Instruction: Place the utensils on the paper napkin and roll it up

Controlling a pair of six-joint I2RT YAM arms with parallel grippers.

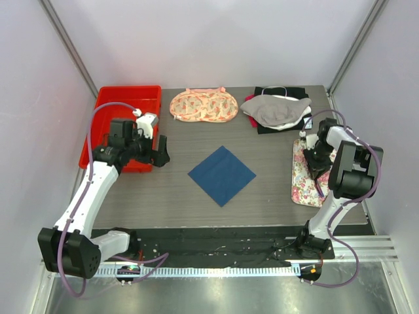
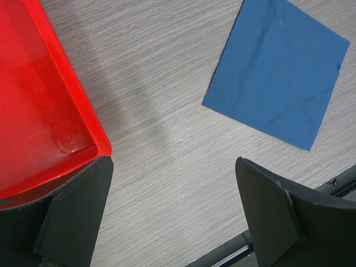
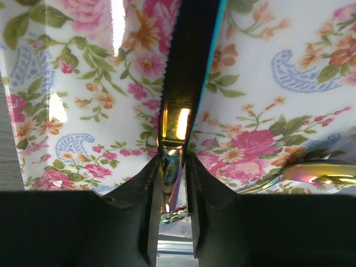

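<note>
R end effector pinches utensil on floral mat; spoon beside.

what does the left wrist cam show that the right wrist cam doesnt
Only the left wrist view: the dark blue paper napkin lying flat on the wood-grain table, a corner of the red tray, and the left pincer open above the table, holding nothing.
Only the right wrist view: the floral mat, the right pincer closed on a slender utensil, and a second utensil, shiny, lying on the mat at the right.
Shared: no object shows clearly in both; each view shows only its own pincer.
</note>
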